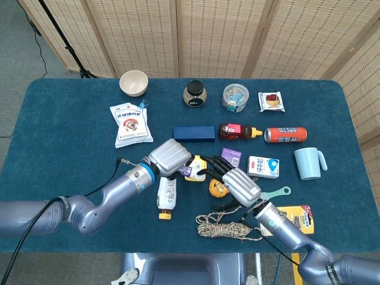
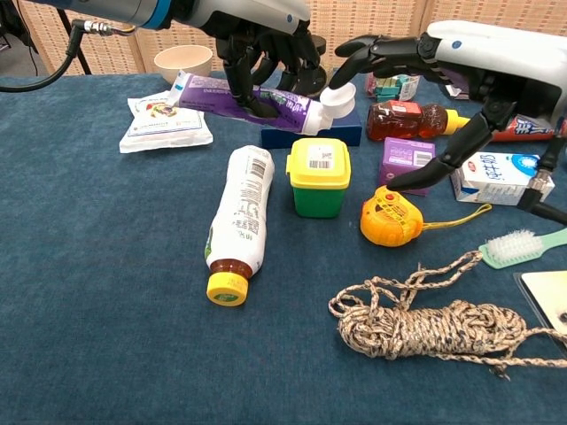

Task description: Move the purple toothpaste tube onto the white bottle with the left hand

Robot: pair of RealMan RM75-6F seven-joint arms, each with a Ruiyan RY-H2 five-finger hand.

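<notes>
Head view hides purple toothpaste tube (image 2: 252, 99) under gripping left hand (image 1: 171, 158), right hand (image 1: 240, 184) splayed.

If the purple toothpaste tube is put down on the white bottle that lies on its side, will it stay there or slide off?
Probably unsteady. The white bottle lies on its side and looks round, so it may roll when touched. The purple toothpaste tube, held by the left hand, looks smooth and long, so laid across it could tip off; its big white cap end probably weighs that side down.
</notes>
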